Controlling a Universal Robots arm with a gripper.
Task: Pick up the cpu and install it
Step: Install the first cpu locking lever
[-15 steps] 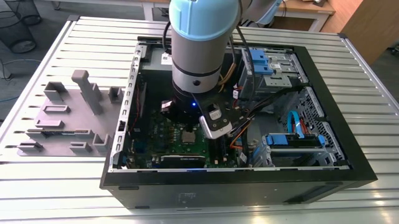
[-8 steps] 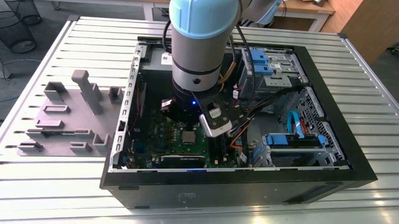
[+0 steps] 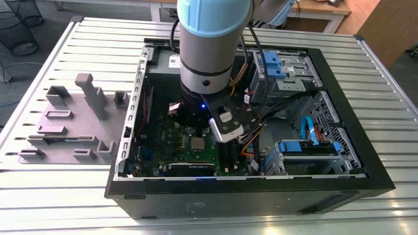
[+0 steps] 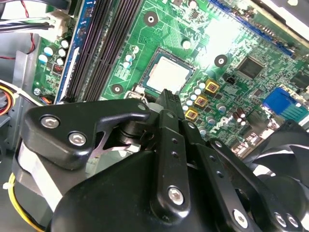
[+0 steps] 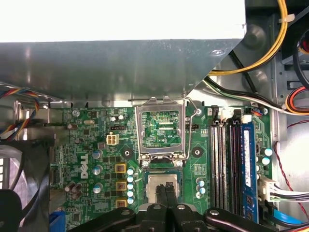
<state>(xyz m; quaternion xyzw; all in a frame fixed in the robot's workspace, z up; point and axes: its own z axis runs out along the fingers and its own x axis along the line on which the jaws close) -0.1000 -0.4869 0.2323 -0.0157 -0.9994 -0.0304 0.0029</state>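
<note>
Closest to the wrist cams: gripper [image 5: 167,184], black linkage arms [image 5: 227,217] w/ silver screws, fingers [image 5: 163,194] pressed together, nothing pinched btwn them. Tip right over the cpu [image 5: 153,187]; touching or just above, can't tell. Same in the second wrist view: gripper [image 4: 166,93] at the near edge of the cpu [image 4: 167,72].

Cpu flat, pale silver top, seated level in its socket on the green board [image 5: 96,145], not in the fingers. Just past it in the first wrist view: socket frame [image 5: 161,129] flipped open, clear of the cpu, wire lever [image 5: 191,126] alongside. Beside the socket on one side, gold-coloured square parts [image 5: 120,186] & pale blue capacitors [image 5: 130,186]; on the other, dark memory slots [image 5: 227,164] plus a blue memory stick [image 5: 246,164]. Farther off, bare metal panel [image 5: 120,67] & yellow cable [image 5: 270,53].

Exterior view: arm [image 3: 209,54], grey & pale blue, reaching down into the open black pc case [image 3: 261,196]; cpu [image 3: 196,143] on the board close by the arm's lower end. Blue-tabbed drive bays [image 3: 281,68] toward the exterior view's right. Outside the case, on the exterior view's left, grey fixture blocks [image 3: 72,122], well apart from the cpu, on the slatted metal table [image 3: 58,196]. Farthest back: wire bin [image 3: 19,29], wooden desk [image 3: 326,10].
</note>
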